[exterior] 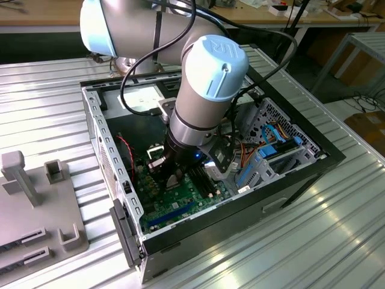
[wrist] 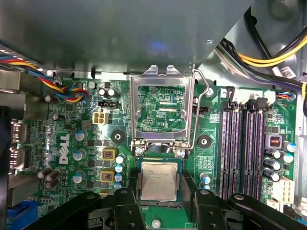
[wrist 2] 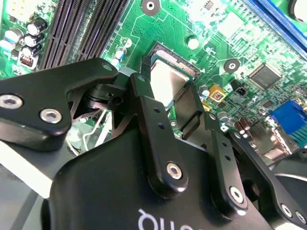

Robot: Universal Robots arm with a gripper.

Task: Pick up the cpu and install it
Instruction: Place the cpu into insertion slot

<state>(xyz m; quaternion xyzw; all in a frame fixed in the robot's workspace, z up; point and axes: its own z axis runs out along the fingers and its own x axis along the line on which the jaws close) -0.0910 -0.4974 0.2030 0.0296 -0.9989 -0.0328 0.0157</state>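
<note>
Exterior view, left to right: a grey moulded fixture tray (exterior: 36,211) with upright holders lies on a ribbed silver metal table (exterior: 301,241). Just beside it stands an open black desktop computer case (exterior: 91,120), lid off. A silver robot arm with pale blue caps (exterior: 204,90) reaches down into the case from above. Its black gripper (exterior: 171,177) hangs low over the green motherboard (exterior: 180,201) on the case floor. At the exterior view's right, blue and orange cables (exterior: 264,159) run inside the case by a perforated metal bay.

The first wrist view looks straight down at the board. A bundle of coloured wires (wrist: 57,88) comes first. Next, the silver metal load frame (wrist: 158,108) of the socket stands raised, with its thin wire lever (wrist: 194,110) swung up alongside. Then come four dark memory slots (wrist: 244,143) and yellow cables (wrist: 273,55). Directly below the frame's hinge, the cpu (wrist: 158,181), a small flat square chip with a pale silvery face, is held just over the dark square socket (wrist: 158,162). Two black fingers (wrist: 125,206) flank it.

The second wrist view looks along the fingers from behind. They are drawn narrow, pressing two opposite edges of the cpu (wrist 2: 168,81), so the gripper is holding it at the socket.
</note>
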